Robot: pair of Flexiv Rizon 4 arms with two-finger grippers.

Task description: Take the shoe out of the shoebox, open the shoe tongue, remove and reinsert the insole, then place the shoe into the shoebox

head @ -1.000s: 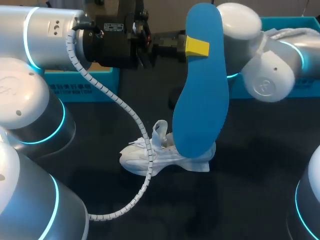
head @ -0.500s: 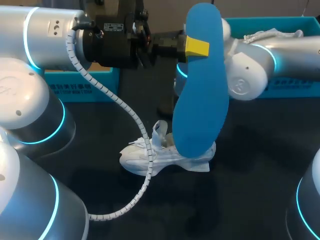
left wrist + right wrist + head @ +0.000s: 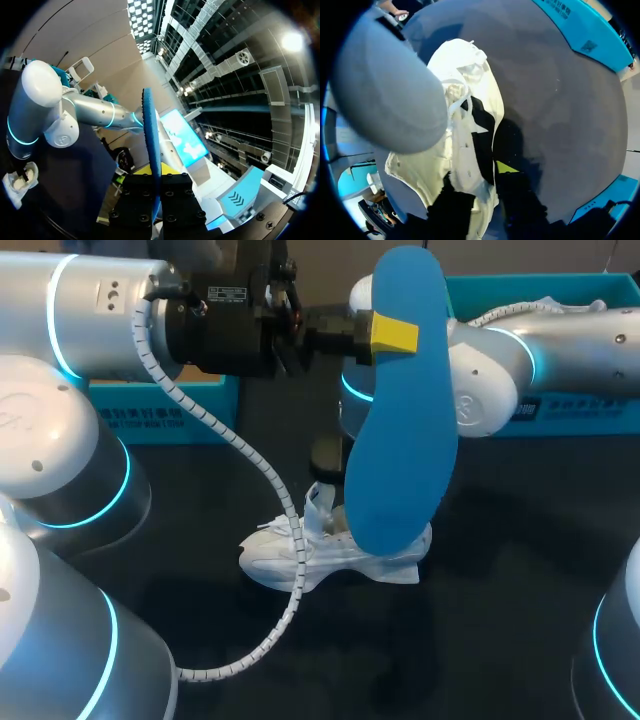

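Observation:
The blue insole [image 3: 400,440] hangs upright above the table, close to the head camera. My left gripper [image 3: 393,335] is shut on its upper part; in the left wrist view the insole [image 3: 150,130] stands edge-on between the black fingers. The white shoe [image 3: 300,560] stands on its sole on the dark table below. My right arm [image 3: 500,360] reaches down behind the insole to the shoe, its gripper hidden there. The right wrist view shows the right gripper [image 3: 485,195] closing on the shoe's [image 3: 465,100] wall beside the opening, one yellow tip inside.
A blue shoebox [image 3: 580,410] stands at the back right with another white shoe [image 3: 545,308] in it. A second blue box [image 3: 160,410] stands at the back left. My left arm's cable [image 3: 250,460] loops down over the shoe's toe end.
My right arm has swung left and down behind the insole to the shoe, and its fingers are closing from wide open. The left arm and insole have not moved.

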